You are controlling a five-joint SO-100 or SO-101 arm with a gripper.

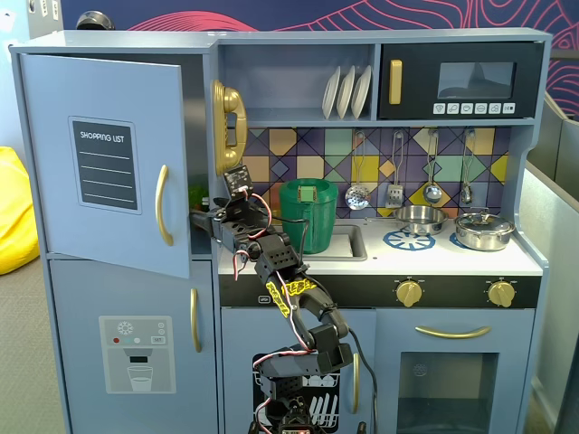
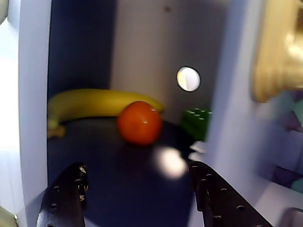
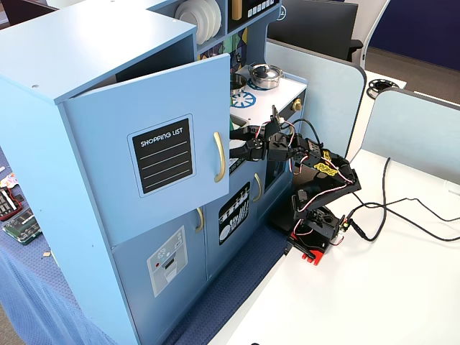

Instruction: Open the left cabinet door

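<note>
Judging job nearly done: left cabinet door (image 1: 109, 163) swung partly out past worktop's left edge, my pincer (image 2: 137, 189) w/ fingers apart, gripping nothing.

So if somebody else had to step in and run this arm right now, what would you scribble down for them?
Gripper: fingers open, holding nothing, reaching into the gap behind the door.
Left cabinet door: the one with the shopping list panel and gold handle; it stands partly open, swung out from the toy kitchen in both fixed views.
Inside, in the wrist view: a banana, a tomato and a green block on the shelf.
Done: the door is off its frame.
Left: probably push it wider if a full opening is wanted, then draw the arm out without knocking the fruit.
</note>
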